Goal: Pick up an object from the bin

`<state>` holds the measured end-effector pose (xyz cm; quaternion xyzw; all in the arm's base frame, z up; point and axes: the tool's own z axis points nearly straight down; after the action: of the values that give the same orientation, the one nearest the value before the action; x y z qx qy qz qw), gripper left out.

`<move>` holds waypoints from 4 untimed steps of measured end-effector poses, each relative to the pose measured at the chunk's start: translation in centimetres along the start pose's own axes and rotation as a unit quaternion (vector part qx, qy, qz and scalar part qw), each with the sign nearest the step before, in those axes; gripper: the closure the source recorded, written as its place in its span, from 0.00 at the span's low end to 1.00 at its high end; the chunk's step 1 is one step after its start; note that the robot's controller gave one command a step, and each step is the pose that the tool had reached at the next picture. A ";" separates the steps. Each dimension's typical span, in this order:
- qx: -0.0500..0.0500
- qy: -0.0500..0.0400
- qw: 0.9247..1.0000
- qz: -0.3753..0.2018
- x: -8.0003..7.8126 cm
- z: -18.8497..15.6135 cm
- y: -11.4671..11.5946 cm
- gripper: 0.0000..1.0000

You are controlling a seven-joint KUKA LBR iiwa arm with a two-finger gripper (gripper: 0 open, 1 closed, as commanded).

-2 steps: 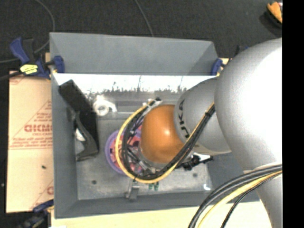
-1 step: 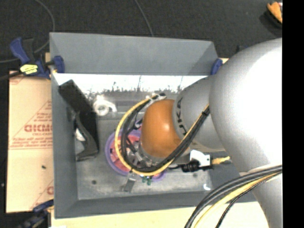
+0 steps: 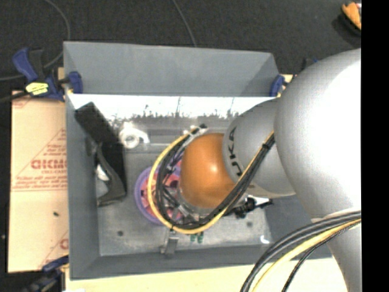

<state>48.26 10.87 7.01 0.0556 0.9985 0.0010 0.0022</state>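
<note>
A: Reaches in from where?
B: From the right, as a thick silver arm point(image 3: 316, 132), bending down at the wrist.
A: Carries what on the wrist?
B: A rounded orange cover point(image 3: 203, 169), turned up towards the camera.
A: Wrapped in anything?
B: Looped by yellow and black cables point(image 3: 159, 181), curving round the cover's left side and under its lower edge.
A: And ends how?
B: In a gripper point(image 3: 171, 241) low beneath the cover, pointing down, mostly hidden by it.

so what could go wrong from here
1. The orange-covered wrist sits over the purple round thing, covering much of it; a grasp there could slip off its edge.
2. The looped cables sit near the black bar and white roll; moving left might snag or knock them.
</note>
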 end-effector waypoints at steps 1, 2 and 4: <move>-0.002 -0.003 0.993 0.117 -1.2 -0.1 -0.1 0.00; 0.000 -0.001 1.000 0.001 -0.1 -0.1 -0.1 1.00; 0.000 0.001 1.000 0.001 0.0 -0.4 -0.1 1.00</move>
<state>48.25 10.76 7.39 0.0568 0.9984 0.0006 0.0017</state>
